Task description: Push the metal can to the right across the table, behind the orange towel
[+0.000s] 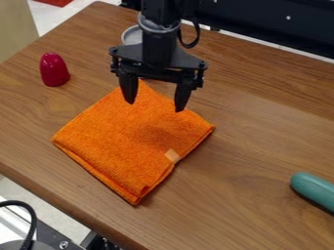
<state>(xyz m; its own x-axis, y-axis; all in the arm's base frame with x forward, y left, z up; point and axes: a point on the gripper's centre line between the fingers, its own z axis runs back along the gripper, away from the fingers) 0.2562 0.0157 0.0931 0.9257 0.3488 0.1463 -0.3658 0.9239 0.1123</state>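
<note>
"How do the fingers stand?"

"Wide apart. The black two-finger gripper (154, 106) points down with a broad gap between its fingertips and nothing held there."

"What is nearest to it?"

"A folded orange fabric cloth (127, 141), lying flat on the brown wood-grain table (254, 141). The fingertips are over its upper part; they do not touch it. A small pale tag (172, 156) sits near its lower right edge."

"And around the cloth?"

"Near it, towards the upper left of the view, a glossy dark-red rounded object (54, 70) stands upright. A pale round object (132, 35) is partly hidden behind the gripper."

"Anything farther out?"

"Well apart from the cloth, a smooth teal rounded object (314, 190) lies at the right edge of the view, partly cut off. A black cable (32, 222) curves at the lower left, beyond the table's edge."
</note>
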